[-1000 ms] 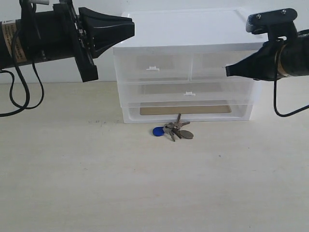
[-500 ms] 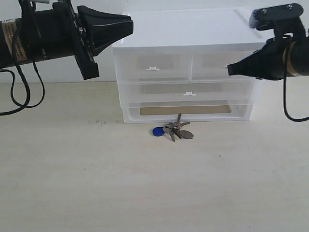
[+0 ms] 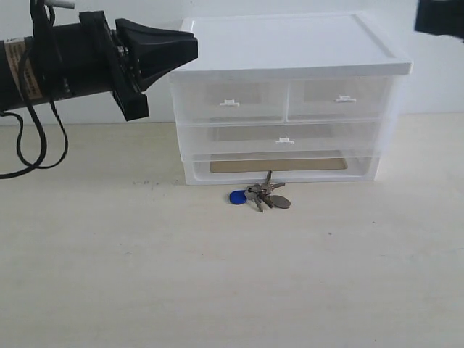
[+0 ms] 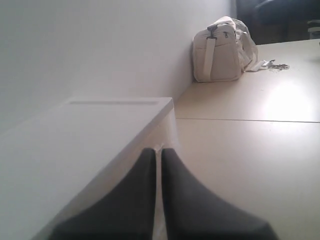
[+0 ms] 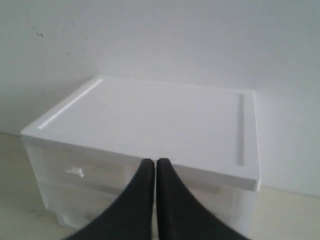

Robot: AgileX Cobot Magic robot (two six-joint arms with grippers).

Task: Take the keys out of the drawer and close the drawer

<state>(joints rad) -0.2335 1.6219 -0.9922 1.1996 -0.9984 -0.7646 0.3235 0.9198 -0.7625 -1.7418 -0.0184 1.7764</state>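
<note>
Exterior: the unit [image 3: 290,43] stands on the table [image 3: 109,275], and the drawer [image 3: 341,101] is shut flush. The keys [image 3: 262,196] lie on the table at the unit's 6 o'clock, just off its front edge, with bare table beyond. The left gripper [image 3: 194,42] hovers at the unit's 10 o'clock corner, fingers together and empty. The right arm [image 3: 441,18] has pulled away from the drawer front and now shows only at 1 o'clock; the keys have not moved.

Left wrist: the fingers are closed beside the unit's top edge, with a bag [image 4: 222,50] far off.

Right wrist: the right gripper [image 5: 155,161] is pressed closed, empty, facing the unit's top.
</note>
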